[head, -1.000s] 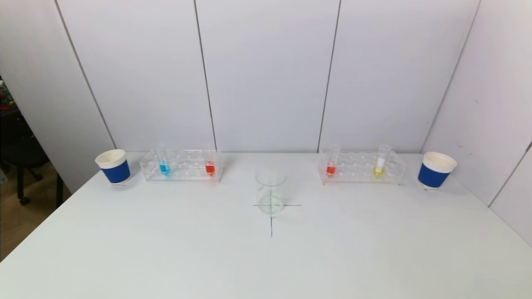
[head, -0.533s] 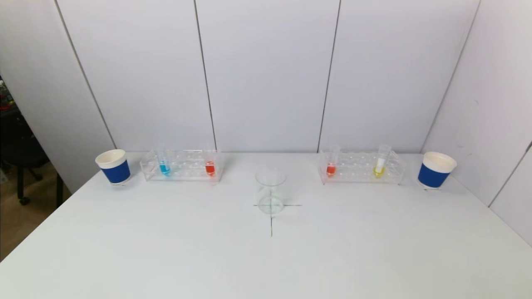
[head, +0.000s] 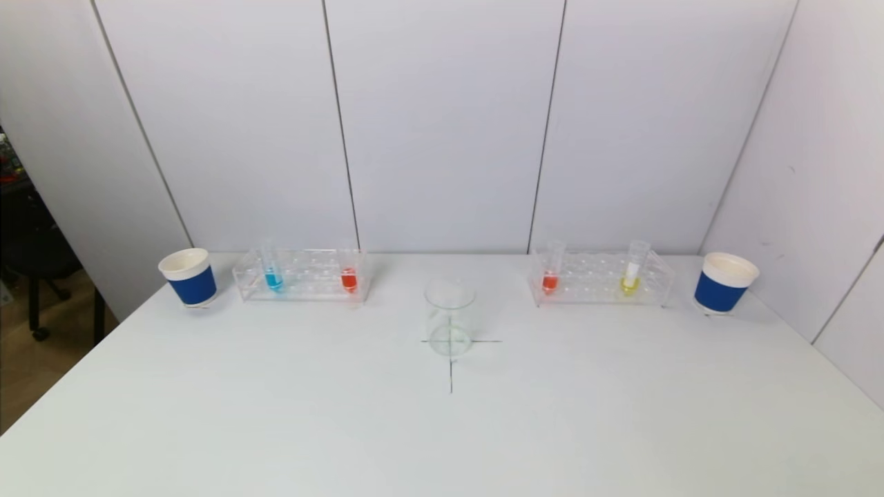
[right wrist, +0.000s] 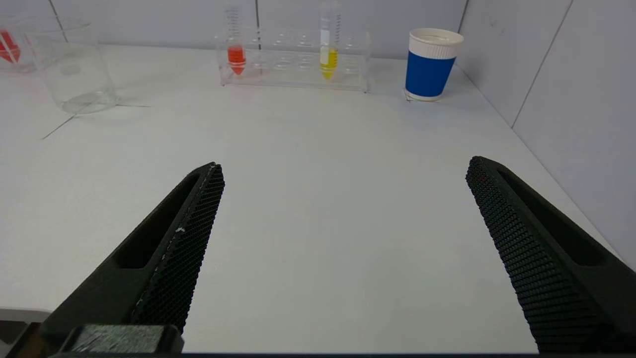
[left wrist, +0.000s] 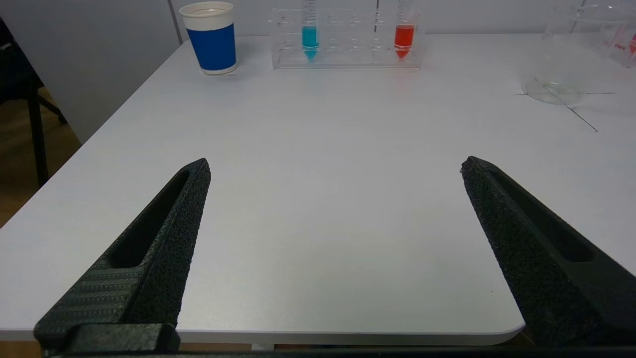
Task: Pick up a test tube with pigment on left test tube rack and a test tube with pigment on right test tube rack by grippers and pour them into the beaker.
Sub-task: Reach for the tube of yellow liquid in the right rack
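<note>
Both arms parked at the near table edge, out of the head view. Left gripper [left wrist: 335, 166] jaws spread wide, holding nothing; right gripper [right wrist: 345, 166] same. Left rack [head: 302, 275] at back left holds a blue tube [head: 272, 269] and a red tube [head: 349, 270]. Right rack [head: 599, 277] holds a red-orange tube [head: 551, 273] and a yellow tube [head: 632, 270]. Beaker [head: 449, 317] stands empty on the cross mark between the racks, nearer the robot

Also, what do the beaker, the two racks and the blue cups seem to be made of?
Beaker: clear glass, probably; the cross mark shows through it. Left rack and right rack: clear glossy plastic, likely acrylic, with flat see-through walls. Left cup and right cup: matte paper, seemingly, with rolled white rims.
</note>
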You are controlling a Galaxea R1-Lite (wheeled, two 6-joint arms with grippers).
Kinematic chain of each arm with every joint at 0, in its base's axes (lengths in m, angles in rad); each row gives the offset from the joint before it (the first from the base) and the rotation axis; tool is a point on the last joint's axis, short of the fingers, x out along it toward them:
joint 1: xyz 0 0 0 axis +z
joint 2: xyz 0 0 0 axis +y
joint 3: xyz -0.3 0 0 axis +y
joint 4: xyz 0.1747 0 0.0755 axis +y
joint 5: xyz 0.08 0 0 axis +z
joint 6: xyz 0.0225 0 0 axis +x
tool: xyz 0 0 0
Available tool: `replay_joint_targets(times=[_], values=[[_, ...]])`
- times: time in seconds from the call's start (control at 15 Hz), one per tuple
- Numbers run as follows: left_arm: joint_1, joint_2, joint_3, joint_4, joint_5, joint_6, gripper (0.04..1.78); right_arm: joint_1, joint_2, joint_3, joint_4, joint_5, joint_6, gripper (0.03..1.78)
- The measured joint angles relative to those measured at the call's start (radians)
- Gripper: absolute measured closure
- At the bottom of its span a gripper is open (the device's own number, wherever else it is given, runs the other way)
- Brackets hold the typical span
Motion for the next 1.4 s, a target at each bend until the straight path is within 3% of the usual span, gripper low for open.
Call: replay_joint_targets(times=[0.8,1.13,1.4], values=[[0.000,0.000,0.000,0.000,0.000,0.000,0.06,0.000,0.000,-0.031,0.000,-0.020,0.003,0.04],[0.000,0.000,0.000,0.000,0.000,0.000,0.06,0.000,0.034,-0.203,0.110,-0.004,0.003,0.04],[0.000,0.000,0.000,0.000,0.000,0.000,0.06,0.001,0.206,-0.372,0.120,0.010,0.050,0.04]])
